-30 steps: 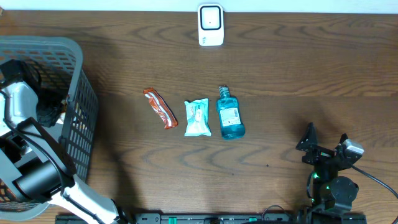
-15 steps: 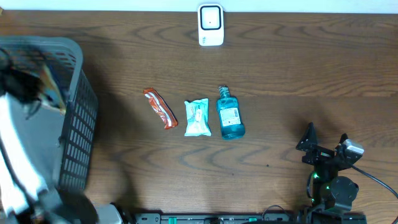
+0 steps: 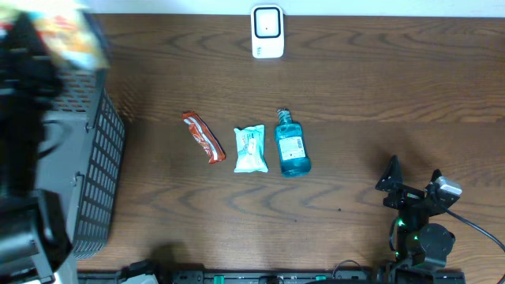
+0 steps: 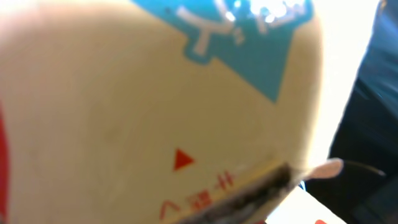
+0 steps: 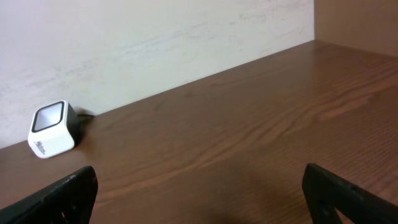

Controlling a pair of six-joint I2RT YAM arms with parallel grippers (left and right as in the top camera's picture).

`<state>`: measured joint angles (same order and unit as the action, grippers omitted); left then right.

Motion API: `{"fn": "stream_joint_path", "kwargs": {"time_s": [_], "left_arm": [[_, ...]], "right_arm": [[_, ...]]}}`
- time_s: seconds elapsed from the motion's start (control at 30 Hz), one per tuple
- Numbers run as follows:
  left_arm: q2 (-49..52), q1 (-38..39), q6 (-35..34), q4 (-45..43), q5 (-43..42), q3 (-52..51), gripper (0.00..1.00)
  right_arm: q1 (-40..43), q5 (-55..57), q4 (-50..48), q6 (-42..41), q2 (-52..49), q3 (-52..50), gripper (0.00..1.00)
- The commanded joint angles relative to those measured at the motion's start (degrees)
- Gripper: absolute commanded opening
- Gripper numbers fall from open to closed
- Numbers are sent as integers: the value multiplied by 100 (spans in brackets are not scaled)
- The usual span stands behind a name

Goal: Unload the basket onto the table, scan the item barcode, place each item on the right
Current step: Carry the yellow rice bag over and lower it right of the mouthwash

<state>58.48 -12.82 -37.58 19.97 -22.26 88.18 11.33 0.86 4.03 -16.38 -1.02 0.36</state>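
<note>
Cream packet [image 4: 155,93] clamped in left claw [image 3: 49,47], over basket [image 3: 102,181]; right claw [image 3: 412,175] apart, empty.

Overhead evenly lit, left arm [image 3: 28,134] motion-blurred. Left wrist: packet [image 4: 155,112] defocused, right edge blown out.

Left arm [image 3: 28,158]: a dark blur over the basket [image 3: 106,166]; joints and outline unreadable.
Packet [image 3: 71,31]: blurred above the basket's far corner and cut by the top edge. In the wrist view it fills the frame out of focus, its red print illegible.
Left gripper [image 3: 51,47]: lost in that blur; fingers not made out in either view.
Basket: cut by the left edge, its inside hidden under the arm.
Right gripper [image 3: 413,177]: well apart from the basket; base cut by the bottom edge.
</note>
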Motion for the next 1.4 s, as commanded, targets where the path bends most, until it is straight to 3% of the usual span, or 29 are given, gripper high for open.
{"fn": "stream_joint_path", "kwargs": {"time_s": [0.0, 0.17, 0.4, 0.57, 0.8, 0.9, 1.17, 1.23, 1.27, 1.37], "left_arm": [[352, 1110, -4, -31, -675, 17, 8], [1113, 2723, 505, -33, -656, 17, 8], [2535, 4006, 782, 81, -376, 17, 8], [3705, 4631, 866, 315, 380, 17, 8], [5206, 5316, 1012, 315, 566, 17, 8], [5792, 5571, 702, 299, 780, 17, 8], [6242, 5838, 426, 76, 885, 17, 9], [6242, 5880, 426, -44, 885, 17, 17], [6240, 5884, 426, -85, 885, 20, 31], [6199, 5882, 267, -66, 881, 90, 55]], "right_arm": [[-17, 9, 20, -74, 26, -4, 99], [-17, 9, 20, -74, 26, -4, 99], [-17, 9, 20, -74, 26, -4, 99], [-17, 9, 20, -74, 26, -4, 99], [-17, 9, 20, -74, 26, -2, 99], [-17, 9, 20, -74, 26, -4, 99], [-17, 9, 20, -74, 26, -4, 99], [-17, 9, 20, -74, 26, -4, 99], [-17, 9, 20, -74, 26, -4, 99], [-17, 9, 20, -74, 26, -4, 99]]}}
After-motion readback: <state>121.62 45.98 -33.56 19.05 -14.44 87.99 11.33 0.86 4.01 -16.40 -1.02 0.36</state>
